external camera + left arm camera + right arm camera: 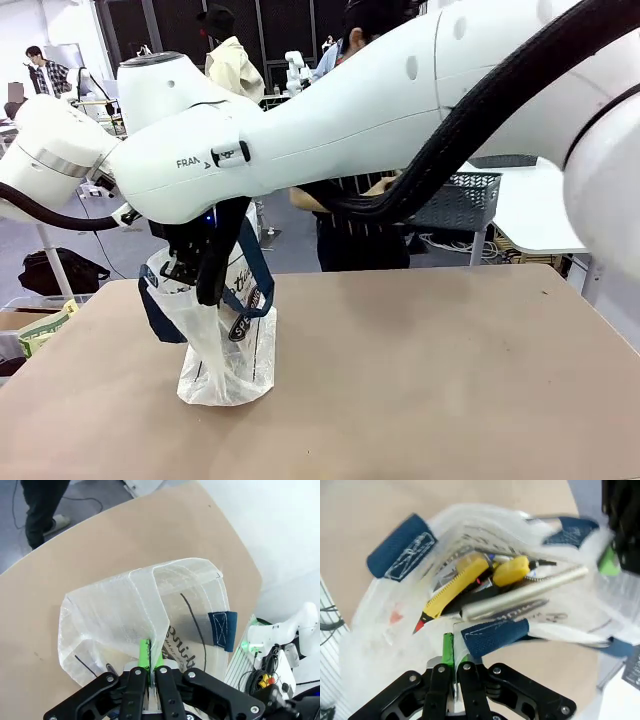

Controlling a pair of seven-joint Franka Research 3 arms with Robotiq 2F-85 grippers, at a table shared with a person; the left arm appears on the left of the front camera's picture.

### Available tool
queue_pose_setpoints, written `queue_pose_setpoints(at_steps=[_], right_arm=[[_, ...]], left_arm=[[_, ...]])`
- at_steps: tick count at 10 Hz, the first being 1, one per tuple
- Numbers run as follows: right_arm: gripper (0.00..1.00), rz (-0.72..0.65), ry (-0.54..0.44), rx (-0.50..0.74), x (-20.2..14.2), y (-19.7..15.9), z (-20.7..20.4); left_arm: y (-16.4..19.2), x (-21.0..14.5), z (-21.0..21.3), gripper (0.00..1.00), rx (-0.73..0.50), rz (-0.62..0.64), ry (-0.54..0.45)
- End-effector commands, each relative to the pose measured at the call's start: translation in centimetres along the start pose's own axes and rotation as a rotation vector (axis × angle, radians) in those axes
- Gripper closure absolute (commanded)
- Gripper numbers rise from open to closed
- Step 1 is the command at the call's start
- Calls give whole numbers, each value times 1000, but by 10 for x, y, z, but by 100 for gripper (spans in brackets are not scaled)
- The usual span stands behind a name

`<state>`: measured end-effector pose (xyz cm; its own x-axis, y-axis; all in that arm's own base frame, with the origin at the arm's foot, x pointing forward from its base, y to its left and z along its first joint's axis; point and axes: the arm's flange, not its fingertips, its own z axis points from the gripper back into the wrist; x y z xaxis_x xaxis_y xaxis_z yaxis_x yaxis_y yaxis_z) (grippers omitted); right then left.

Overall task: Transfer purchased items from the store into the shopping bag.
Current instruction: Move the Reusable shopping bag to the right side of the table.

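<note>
The translucent whitish plastic shopping bag [228, 350] is thin crinkled film with a faint woven grain and a soft sheen; its navy strap handles [402, 547] are coarse woven cloth, matt, stitched with pale thread. Inside it lie a yellow plastic utility knife [455, 587] with a smooth, slightly glossy shell, a rounded yellow item [511, 570] of smooth finish, and a whitish plastic-looking tube [520, 596] with a soft sheen. The beige tabletop [430, 380] is matt and smooth. The 2 white robot arms [330, 120] have glossy moulded shells; a ribbed black cable sleeve [480, 110] is dull. The black grippers' fingers [145, 690] are matt, with smooth green pads [144, 652].
</note>
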<state>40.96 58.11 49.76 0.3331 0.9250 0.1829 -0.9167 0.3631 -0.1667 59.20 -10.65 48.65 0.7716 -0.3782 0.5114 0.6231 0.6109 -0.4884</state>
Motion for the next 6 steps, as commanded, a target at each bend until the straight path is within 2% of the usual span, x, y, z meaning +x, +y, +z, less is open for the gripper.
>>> queue_pose_setpoints(at_steps=[1, 6], right_arm=[[100, 80, -7, -28, 21, -6, -4], [100, 191, -4, 7, 41, -6, -16]], left_arm=[[-1, 10, 0, 100, -59, 21, -11], [-2, 9, -1, 100, -110, 25, -29]])
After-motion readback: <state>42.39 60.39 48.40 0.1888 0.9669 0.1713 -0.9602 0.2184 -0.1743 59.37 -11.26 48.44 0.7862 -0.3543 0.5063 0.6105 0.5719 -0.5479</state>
